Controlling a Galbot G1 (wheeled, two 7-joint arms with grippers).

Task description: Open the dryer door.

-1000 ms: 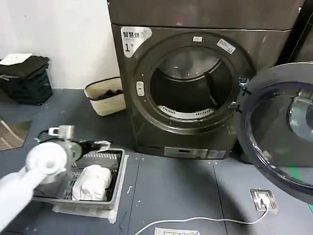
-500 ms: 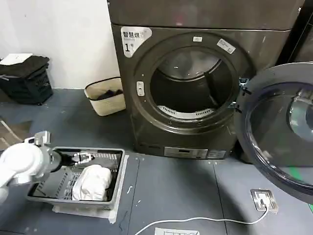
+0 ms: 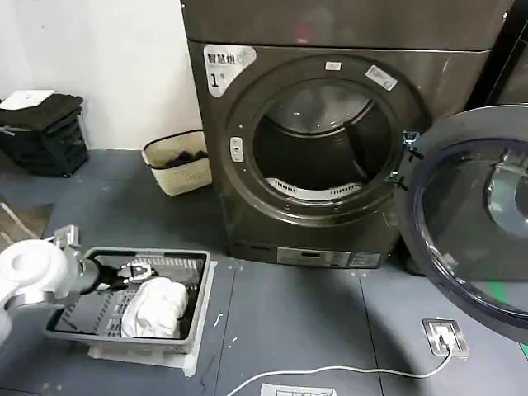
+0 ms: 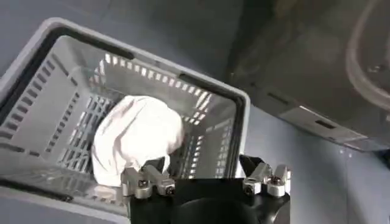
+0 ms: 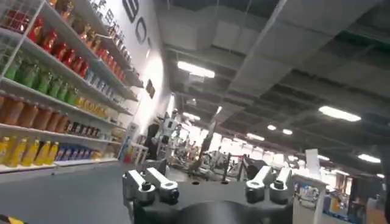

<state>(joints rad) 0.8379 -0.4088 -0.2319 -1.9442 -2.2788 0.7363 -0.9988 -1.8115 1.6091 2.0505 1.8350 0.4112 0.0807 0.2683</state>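
One door (image 3: pixel 474 219) stands swung wide open at the right of the dryer (image 3: pixel 330 140), its chrome ring and dark glass turned out toward the near right, hinged at the drum opening's right edge; the drum (image 3: pixel 322 153) lies bare behind it. It has not shifted since a second ago. What has changed is the left arm: a second ago it rose higher over the basket's left end, half a second ago it had dropped to the left edge, and now the left gripper (image 3: pixel 136 271) has come down a little further, low over the grey basket (image 3: pixel 194 309) on the floor, near the white cloth (image 3: pixel 157 307). In the left wrist view the left gripper's (image 4: pixel 206 178) jaws stand apart, holding nothing, just above the cloth (image 4: pixel 137 134). The right gripper (image 5: pixel 207 185) points up at a ceiling, jaws spread and empty. A wicker bin (image 3: pixel 176 162) sits left of the dryer.
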